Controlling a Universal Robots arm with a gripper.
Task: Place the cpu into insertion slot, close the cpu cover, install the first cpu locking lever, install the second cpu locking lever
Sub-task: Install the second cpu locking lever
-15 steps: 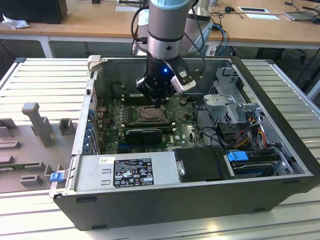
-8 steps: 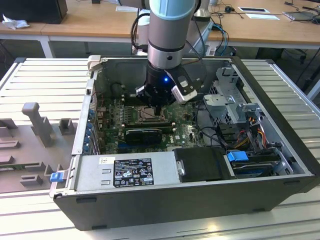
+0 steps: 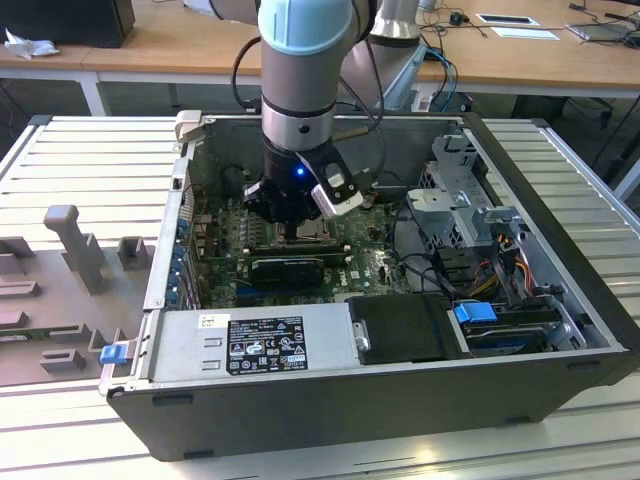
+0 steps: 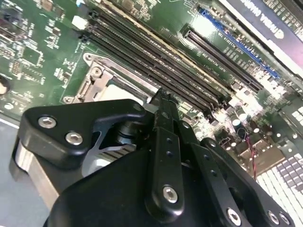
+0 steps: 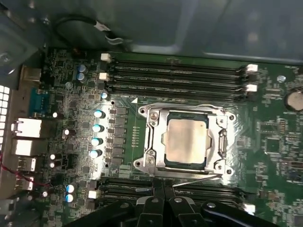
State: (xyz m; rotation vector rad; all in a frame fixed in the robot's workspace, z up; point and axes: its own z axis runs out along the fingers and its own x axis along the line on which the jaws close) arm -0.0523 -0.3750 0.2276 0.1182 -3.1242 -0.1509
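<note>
In the first wrist view the cpu (image 5: pixel 186 138) lies flat in the insertion slot (image 5: pixel 187 163), silver top up. The cpu cover (image 5: pixel 155 137) is down over it, and its window frames the chip. One thin wire locking lever (image 5: pixel 189 107) runs along the cover's far side, and another (image 5: pixel 199 177) runs along the side nearest my fingers. My gripper (image 5: pixel 164 187) is shut, with its tips right at that nearer lever. The second wrist view shows the black fingers (image 4: pixel 163 123) over a corner of the cover (image 4: pixel 94 82). In the exterior view the gripper (image 3: pixel 297 222) hangs low over the socket inside the computer case.
Long black memory slots (image 5: pixel 175 75) flank the socket on both sides. A row of capacitors (image 5: pixel 97 127) stands beside it. In the exterior view a black graphics card (image 3: pixel 285 268), the power supply (image 3: pixel 255 340) and a drive cage (image 3: pixel 460 200) crowd the case.
</note>
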